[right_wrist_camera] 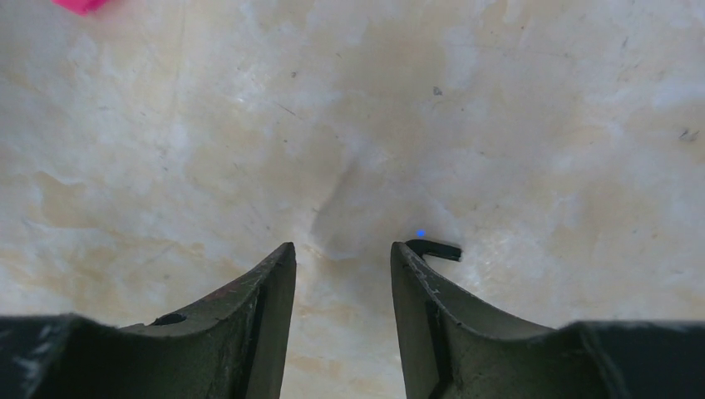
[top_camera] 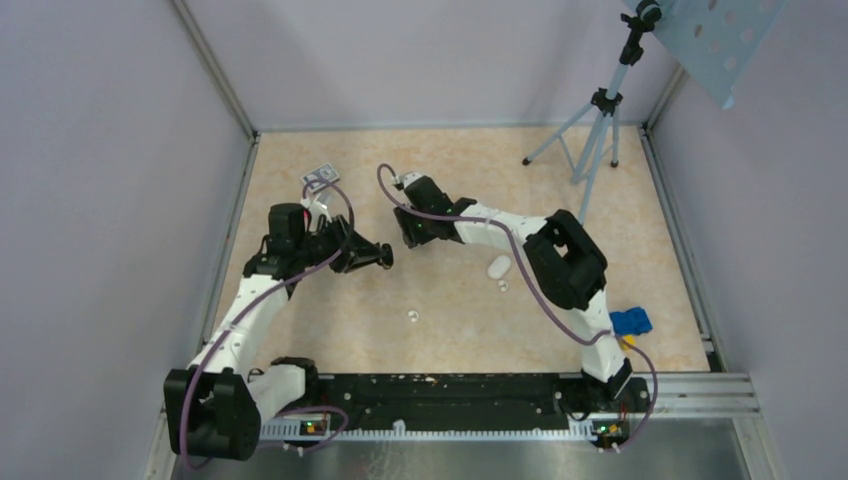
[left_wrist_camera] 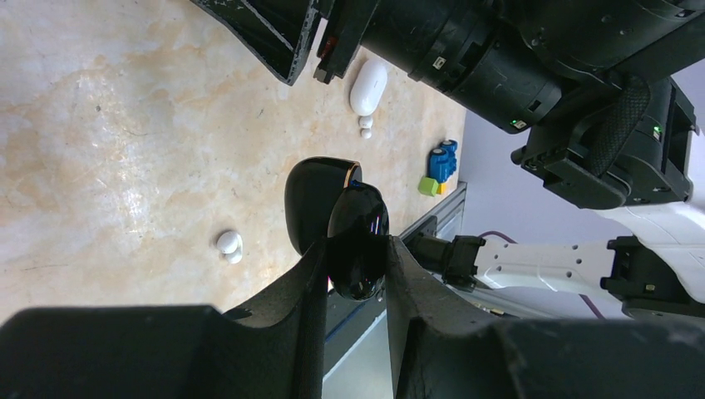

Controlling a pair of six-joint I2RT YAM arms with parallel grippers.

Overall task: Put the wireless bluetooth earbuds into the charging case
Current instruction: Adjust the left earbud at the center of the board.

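Left pincer [left_wrist_camera: 356, 249] is pressed together on a glossy black object [left_wrist_camera: 353, 237]. The object is rounded, two shell-like halves with a gold-coloured rim on one, and both fingers [left_wrist_camera: 309, 287] touch its sides. What the object is: cannot tell. Right pincer [right_wrist_camera: 342, 248] is spread with nothing between the fingers, only bare desk [top_camera: 450, 160] below it. A small black piece [right_wrist_camera: 434, 249] sits right at the tip of one finger, and a tiny blue dot [right_wrist_camera: 421, 233] is just beside it. A pink bit [right_wrist_camera: 79, 4] shows at the top edge of the right wrist view, too cut off to identify. In the top view the two pincers sit close together at mid-desk, left of centre. Charging case [top_camera: 498, 267] is white and pill-shaped. It lies on the desk right of the pincers, beside the right arm's forearm, in no pincer. One earbud [top_camera: 503, 286] lies just beside the case on its near side. The other earbud [top_camera: 412, 317] lies alone on open desk, nearer the arm bases and well apart from the case. Neither is in the case. Blue block [top_camera: 630, 322] is near the right edge. Grey patterned card [top_camera: 320, 177] is at far left behind the left arm. Tripod [top_camera: 598, 130] is in the far right corner.
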